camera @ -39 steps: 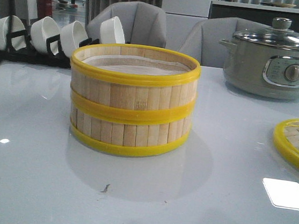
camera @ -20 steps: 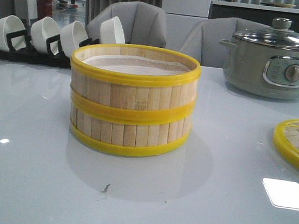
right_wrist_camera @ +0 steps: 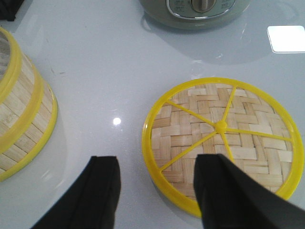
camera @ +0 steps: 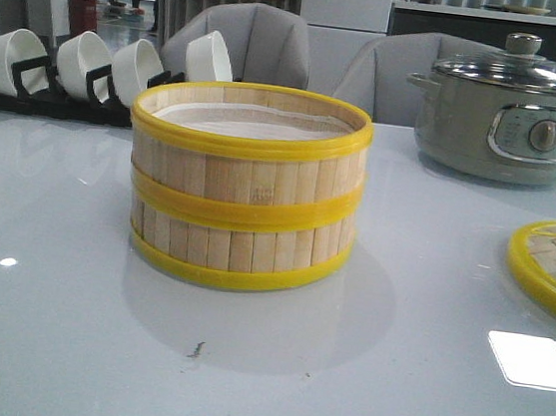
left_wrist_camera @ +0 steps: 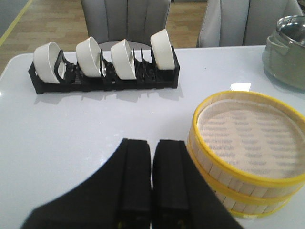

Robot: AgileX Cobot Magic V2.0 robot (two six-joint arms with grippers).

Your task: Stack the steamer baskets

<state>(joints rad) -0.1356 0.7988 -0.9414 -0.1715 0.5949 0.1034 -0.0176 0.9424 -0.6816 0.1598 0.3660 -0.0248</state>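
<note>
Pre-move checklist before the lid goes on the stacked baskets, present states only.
1. Stacked: upper steamer basket sits on the lower steamer basket, rims aligned. Ok.
2. Top free: only the white paper liner shows inside. Ok.
3. Right gripper open and empty, over the near rim of the woven-bamboo lid. Ok.
4. Lid lies flat on the table, apart from the stack. Ok.
5. Left gripper shut, empty, beside the stack, not touching. Ok.
6. Lid's knob side: cannot tell.
</note>
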